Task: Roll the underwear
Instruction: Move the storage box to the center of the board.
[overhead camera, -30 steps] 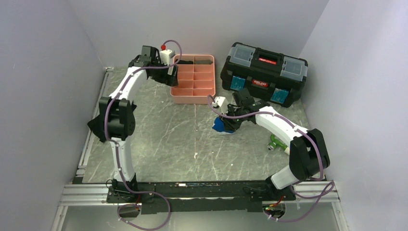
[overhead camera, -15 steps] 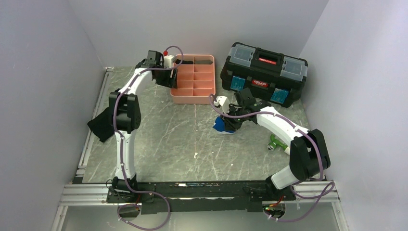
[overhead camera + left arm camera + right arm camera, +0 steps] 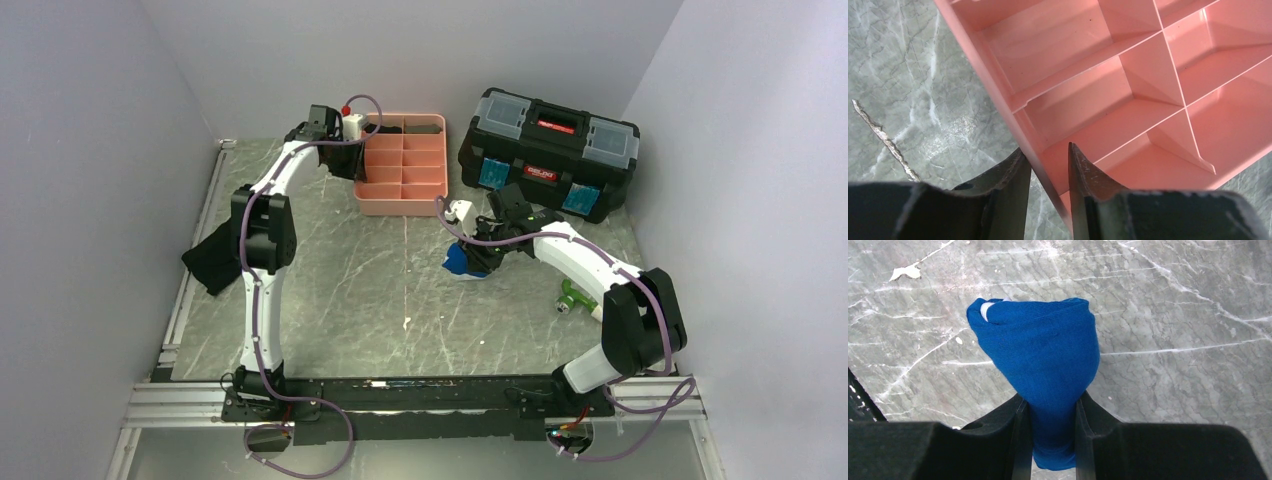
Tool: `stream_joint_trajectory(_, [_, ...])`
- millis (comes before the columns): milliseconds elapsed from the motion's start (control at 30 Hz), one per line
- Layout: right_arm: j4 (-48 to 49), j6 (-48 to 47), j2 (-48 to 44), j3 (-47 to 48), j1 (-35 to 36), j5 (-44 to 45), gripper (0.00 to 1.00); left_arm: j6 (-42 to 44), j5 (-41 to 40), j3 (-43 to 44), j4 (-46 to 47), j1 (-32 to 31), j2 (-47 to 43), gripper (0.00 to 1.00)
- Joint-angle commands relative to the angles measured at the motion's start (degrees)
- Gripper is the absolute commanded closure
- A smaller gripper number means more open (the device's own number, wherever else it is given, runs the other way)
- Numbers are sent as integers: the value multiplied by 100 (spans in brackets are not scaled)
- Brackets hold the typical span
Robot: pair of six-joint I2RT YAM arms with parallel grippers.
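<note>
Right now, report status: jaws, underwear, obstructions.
Left gripper: jaws astride side wall of pink organizer tray, grip unconfirmed. Right gripper: jaws shut on blue underwear, bunched. Black toolbox nearby, not touching.

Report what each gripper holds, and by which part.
Right gripper pinches the underwear by its narrow bunched end. Left gripper straddles the pink tray wall; clamping unclear.
</note>
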Motion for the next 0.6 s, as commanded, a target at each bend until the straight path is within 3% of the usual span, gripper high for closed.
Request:
stream_joint_trajectory(0, [136, 3, -150, 3, -33, -146, 100, 123, 132, -226, -37, 3, -289, 67])
stream_joint_trajectory(300, [144, 18, -229, -8, -32, -150, 100, 446, 55, -1405, 116, 16, -1076, 70])
stream_joint_trajectory(567, [54, 136, -325, 392, -29, 123, 100, 661, 240, -2975, 247, 12, -2038, 72])
